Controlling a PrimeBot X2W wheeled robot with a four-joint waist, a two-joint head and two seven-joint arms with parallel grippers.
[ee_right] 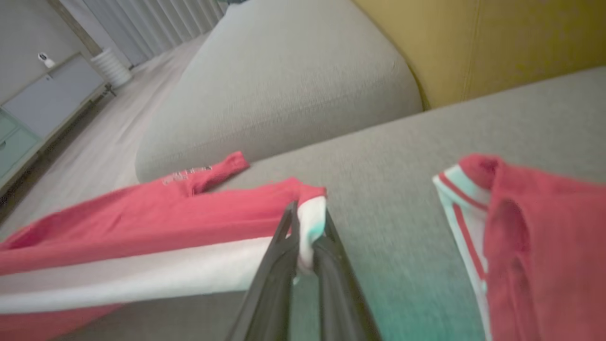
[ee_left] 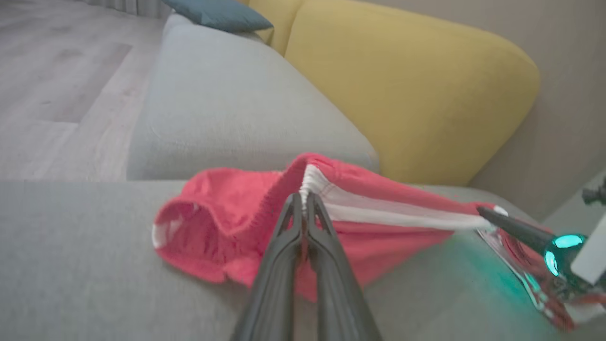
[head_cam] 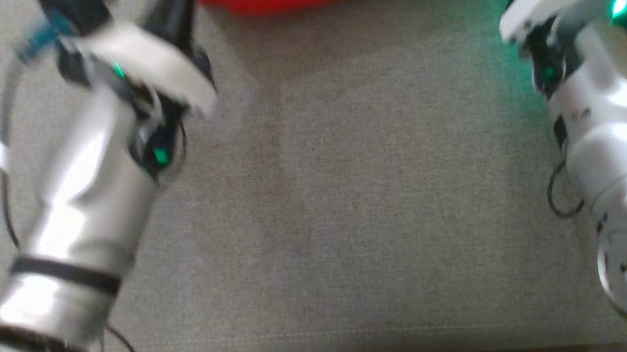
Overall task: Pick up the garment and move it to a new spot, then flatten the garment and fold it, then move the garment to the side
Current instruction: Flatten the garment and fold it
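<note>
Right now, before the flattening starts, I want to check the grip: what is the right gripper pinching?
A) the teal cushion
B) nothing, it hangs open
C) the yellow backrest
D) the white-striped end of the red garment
D: in the right wrist view the right gripper has its two dark fingers shut on the white-striped end of the red garment.

Place: home living room
Seating: grey sofa (ee_left: 227,109), yellow back cushion (ee_left: 407,90)
Floor: pale wood planks (ee_left: 57,85), upper left
</note>
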